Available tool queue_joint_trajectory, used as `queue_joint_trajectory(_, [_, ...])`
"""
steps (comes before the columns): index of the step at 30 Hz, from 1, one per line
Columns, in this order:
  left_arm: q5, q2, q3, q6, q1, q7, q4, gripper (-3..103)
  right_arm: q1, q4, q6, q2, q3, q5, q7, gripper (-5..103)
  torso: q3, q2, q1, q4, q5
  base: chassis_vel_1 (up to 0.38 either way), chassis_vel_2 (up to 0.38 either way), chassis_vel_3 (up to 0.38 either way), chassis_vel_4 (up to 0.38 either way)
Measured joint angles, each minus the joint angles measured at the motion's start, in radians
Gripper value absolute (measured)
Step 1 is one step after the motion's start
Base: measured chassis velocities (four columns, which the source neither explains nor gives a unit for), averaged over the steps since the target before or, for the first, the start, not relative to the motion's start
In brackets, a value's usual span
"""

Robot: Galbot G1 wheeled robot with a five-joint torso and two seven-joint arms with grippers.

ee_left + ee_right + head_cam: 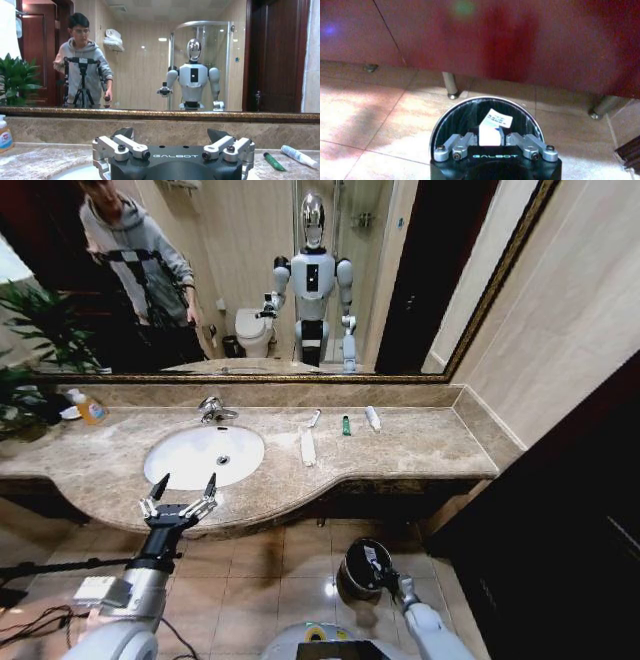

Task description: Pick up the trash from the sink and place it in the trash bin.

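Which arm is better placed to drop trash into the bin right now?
Right. The right gripper hangs directly over the open black trash bin, shut on a white packet. The left gripper is open by the sink.

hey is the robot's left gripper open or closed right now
Open. In the head view the left gripper hovers at the sink's front edge with its two dark fingertips spread apart and nothing between them; the left wrist view shows the same gap.
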Motion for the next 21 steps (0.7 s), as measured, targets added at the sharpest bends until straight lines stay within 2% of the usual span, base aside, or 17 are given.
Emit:
queue_joint_trajectory(2, [0.000, 0.000, 0.000, 0.000, 0.000, 0.000, 0.000, 100, 0.004, -0.011, 0.003, 0.011, 0.011, -0.005, 0.002, 21, 0.000, 0.000, 0.000, 0.0000, -0.0002, 0.000, 0.000, 0.000, 0.000])
queue_joint_trajectory(4, [0.000, 0.000, 0.000, 0.000, 0.000, 0.000, 0.000, 100, 0.006, -0.032, 0.007, 0.047, 0.037, -0.013, 0.016, 32, 0.000, 0.000, 0.000, 0.0000, 0.0005, 0.000, 0.000, 0.000, 0.000])
queue_joint_trajectory(6, [0.000, 0.000, 0.000, 0.000, 0.000, 0.000, 0.000, 100, 0.006, -0.044, 0.009, 0.057, 0.043, -0.013, 0.030, 32, 0.000, 0.000, 0.000, 0.0000, 0.0004, 0.000, 0.000, 0.000, 0.000])
queue_joint_trajectory(10, [0.000, 0.000, 0.000, 0.000, 0.000, 0.000, 0.000, 100, 0.033, -0.120, 0.070, 0.070, 0.051, 0.003, 0.062, 53, 0.000, 0.000, 0.000, 0.0001, 0.0002, 0.000, 0.000, 0.000, 0.000])
queue_joint_trajectory(12, [0.000, 0.000, 0.000, 0.000, 0.000, 0.000, 0.000, 100, 0.034, -0.128, 0.075, 0.068, 0.052, 0.010, 0.062, 53, 0.000, 0.000, 0.000, 0.0001, 0.0002, 0.000, 0.000, 0.000, 0.000])
queue_joint_trajectory(13, [0.000, 0.000, 0.000, 0.000, 0.000, 0.000, 0.000, 100, 0.035, -0.143, 0.084, 0.052, 0.050, 0.036, 0.056, 64, 0.000, 0.000, 0.000, 0.0000, 0.0002, 0.000, 0.000, 0.000, 0.000])
queue_joint_trajectory(16, [0.000, 0.000, 0.000, 0.000, 0.000, 0.000, 0.000, 100, 0.031, -0.145, 0.090, 0.037, 0.048, 0.059, 0.040, 70, 0.000, 0.000, 0.000, 0.0000, -0.0004, 0.000, 0.000, 0.000, 0.000])
queue_joint_trajectory(18, [0.000, 0.000, 0.000, 0.000, 0.000, 0.000, 0.000, 100, -0.010, -0.085, 0.092, 0.018, 0.047, 0.084, 0.029, 80, 0.000, 0.000, 0.000, 0.0000, 0.0004, 0.000, 0.000, 0.000, 0.000])
queue_joint_trajectory(19, [0.000, 0.000, 0.000, 0.000, 0.000, 0.000, 0.000, 100, -0.010, -0.085, 0.092, 0.018, 0.047, 0.084, 0.029, 80, 0.000, 0.000, 0.000, 0.0000, 0.0004, 0.000, 0.000, 0.000, 0.000])
queue_joint_trajectory(21, [0.000, 0.000, 0.000, 0.000, 0.000, 0.000, 0.000, 100, -0.084, 0.060, 0.094, 0.014, 0.058, 0.115, 0.053, 90, 0.000, 0.000, 0.000, -0.0001, -0.0001, 0.000, 0.000, 0.000, 0.000])
